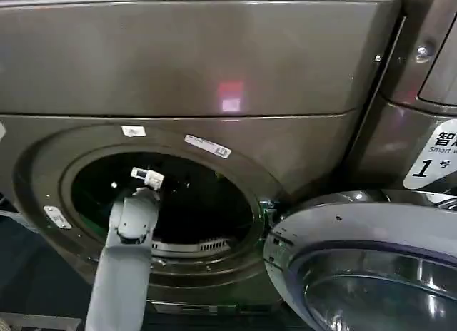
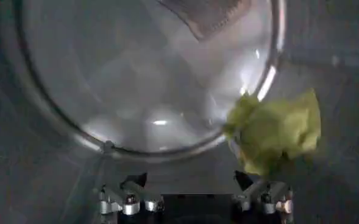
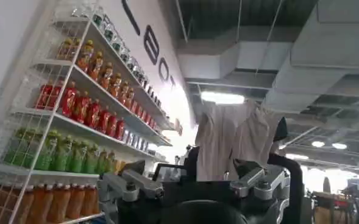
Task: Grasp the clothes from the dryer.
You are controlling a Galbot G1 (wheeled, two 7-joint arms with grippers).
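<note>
While crumpled soft clothes (image 2: 277,131) lie inside, left tool (image 2: 194,181) gapes.

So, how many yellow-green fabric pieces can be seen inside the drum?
1: a small crumpled yellow-green fabric piece lies against the drum wall, beyond the open left gripper. More may be hidden.

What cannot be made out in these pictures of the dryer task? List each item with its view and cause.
Head view: inside the dryer the drum is too dark to read; the door is cut by the lower edge.
Left wrist view: whether the clothes touch the open left pincer; the lower edge cuts it off.
Right wrist view: the room beyond the right pincer is partly covered by a beige cloth.
</note>
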